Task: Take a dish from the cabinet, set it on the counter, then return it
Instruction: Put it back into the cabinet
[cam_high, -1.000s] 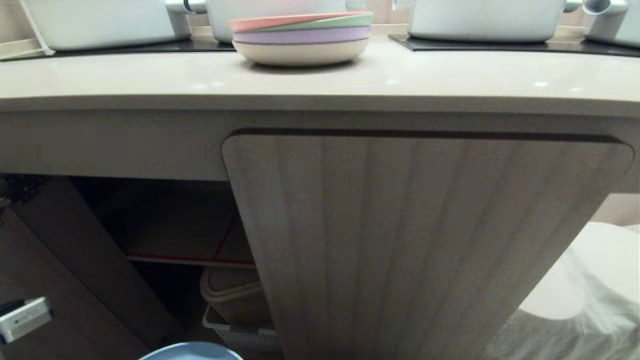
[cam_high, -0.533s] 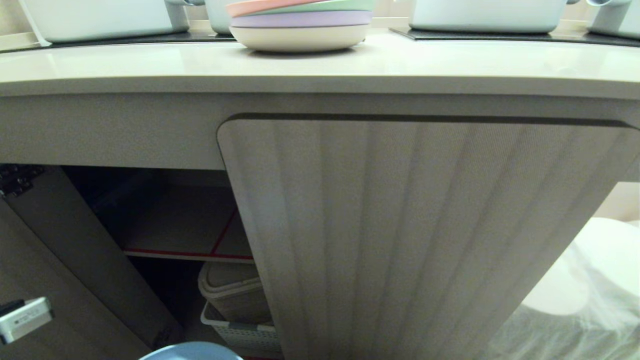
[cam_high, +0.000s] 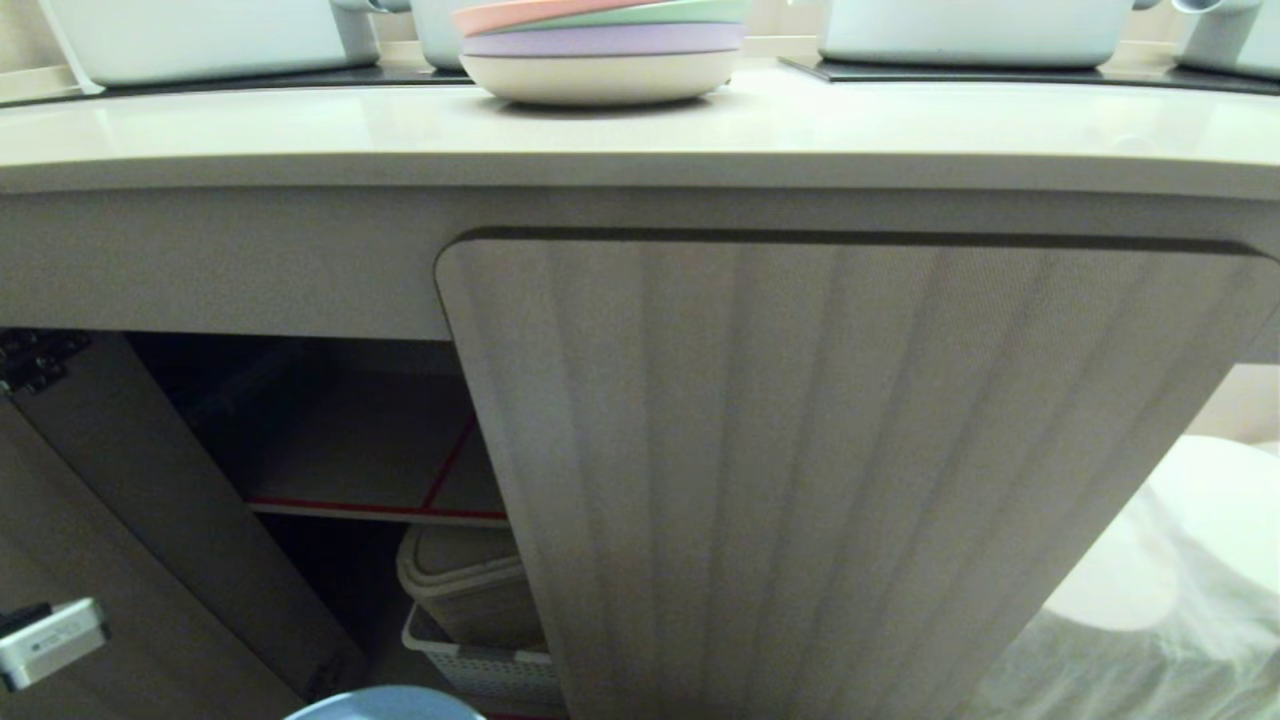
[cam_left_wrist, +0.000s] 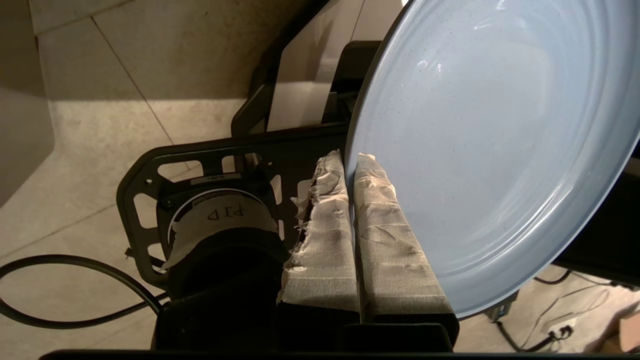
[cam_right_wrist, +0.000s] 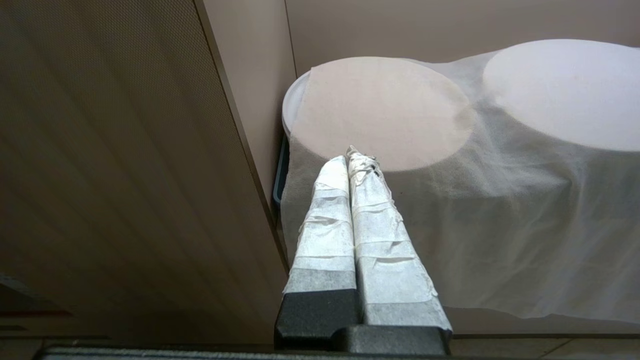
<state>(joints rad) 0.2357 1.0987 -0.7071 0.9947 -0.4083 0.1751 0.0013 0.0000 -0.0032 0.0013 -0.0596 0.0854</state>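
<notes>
The dish (cam_left_wrist: 495, 145) hangs low before the open cabinet (cam_high: 370, 440), its rim pinched between the left gripper's (cam_left_wrist: 350, 165) closed fingers. The counter (cam_high: 640, 130) above holds a plate stack (cam_high: 600, 50). The right gripper (cam_right_wrist: 350, 157) rests closed, empty.

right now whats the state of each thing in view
dish: held by its rim, off any surface
left gripper: shut on the dish
right gripper: shut, empty
cabinet: left door open, right door closed
plate stack: resting on the counter
</notes>
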